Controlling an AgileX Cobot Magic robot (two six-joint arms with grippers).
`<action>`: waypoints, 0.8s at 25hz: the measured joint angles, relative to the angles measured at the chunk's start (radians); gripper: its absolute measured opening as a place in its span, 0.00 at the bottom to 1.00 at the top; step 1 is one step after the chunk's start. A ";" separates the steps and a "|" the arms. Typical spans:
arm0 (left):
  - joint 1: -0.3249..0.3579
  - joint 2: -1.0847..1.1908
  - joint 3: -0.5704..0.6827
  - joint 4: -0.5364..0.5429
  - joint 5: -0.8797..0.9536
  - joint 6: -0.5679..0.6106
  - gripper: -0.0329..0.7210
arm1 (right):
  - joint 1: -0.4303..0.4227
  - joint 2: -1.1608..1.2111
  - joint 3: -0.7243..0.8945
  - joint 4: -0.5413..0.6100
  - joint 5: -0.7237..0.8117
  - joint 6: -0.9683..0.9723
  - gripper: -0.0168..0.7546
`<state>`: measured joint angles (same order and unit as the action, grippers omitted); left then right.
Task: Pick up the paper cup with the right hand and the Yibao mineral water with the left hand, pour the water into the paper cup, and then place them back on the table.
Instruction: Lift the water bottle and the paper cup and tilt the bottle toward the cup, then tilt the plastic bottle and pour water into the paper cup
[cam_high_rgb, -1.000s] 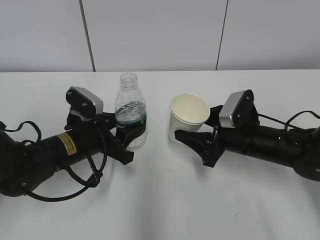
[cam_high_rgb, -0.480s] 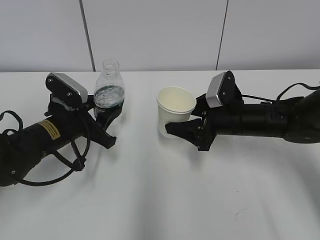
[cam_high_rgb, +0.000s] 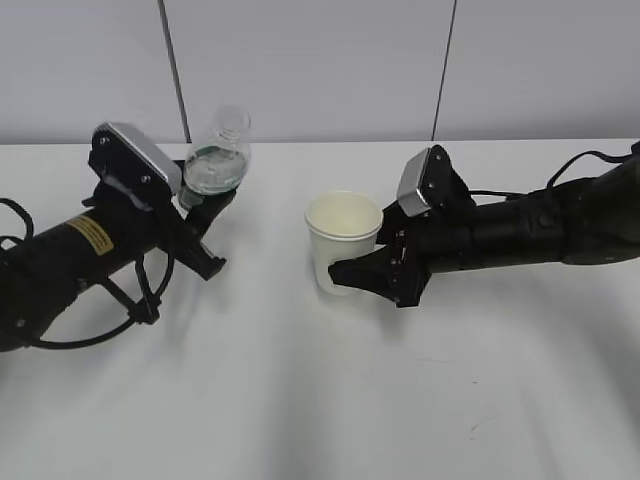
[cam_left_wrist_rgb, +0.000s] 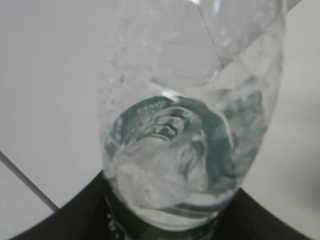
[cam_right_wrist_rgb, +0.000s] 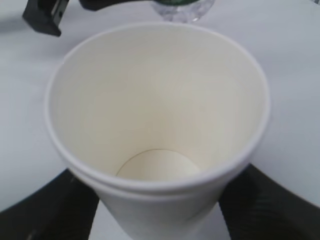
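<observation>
In the exterior view the left hand's gripper (cam_high_rgb: 206, 215) is shut on the Yibao mineral water (cam_high_rgb: 216, 165) and holds it off the table (cam_high_rgb: 320, 400). The clear bottle leans right, its open neck pointing toward the paper cup (cam_high_rgb: 343, 238). The left wrist view shows the bottle (cam_left_wrist_rgb: 185, 125) filling the frame, water inside, with the gripper (cam_left_wrist_rgb: 170, 231) clamped round its green label. The right hand's gripper (cam_high_rgb: 346, 268) is shut on the upright cup. In the right wrist view the cup (cam_right_wrist_rgb: 155, 125) is empty between the black fingers (cam_right_wrist_rgb: 45, 210). Whether its base touches the table I cannot tell.
The white table runs back to a pale panelled wall (cam_high_rgb: 320, 70). The bottle's base (cam_right_wrist_rgb: 182, 9) and a finger of the left gripper (cam_right_wrist_rgb: 42, 15) show just beyond the cup's rim in the right wrist view. Black cables (cam_high_rgb: 130, 310) loop off the left arm.
The left arm has carried the bottle left and up, tipping it from upright to leaning right. The right gripper has moved the cup leftward and a little lower.
</observation>
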<state>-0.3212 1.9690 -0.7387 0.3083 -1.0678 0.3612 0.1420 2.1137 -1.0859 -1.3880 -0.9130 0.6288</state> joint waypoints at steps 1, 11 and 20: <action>0.000 -0.012 -0.016 -0.001 0.028 0.008 0.50 | 0.010 0.000 -0.004 -0.005 0.000 0.005 0.69; 0.000 -0.021 -0.094 0.002 0.133 0.201 0.50 | 0.037 0.002 -0.088 -0.112 0.000 0.174 0.69; 0.000 -0.021 -0.094 0.002 0.114 0.359 0.50 | 0.053 0.002 -0.186 -0.257 -0.004 0.305 0.69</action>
<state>-0.3212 1.9479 -0.8324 0.3101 -0.9536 0.7203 0.1949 2.1159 -1.2716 -1.6445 -0.9172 0.9341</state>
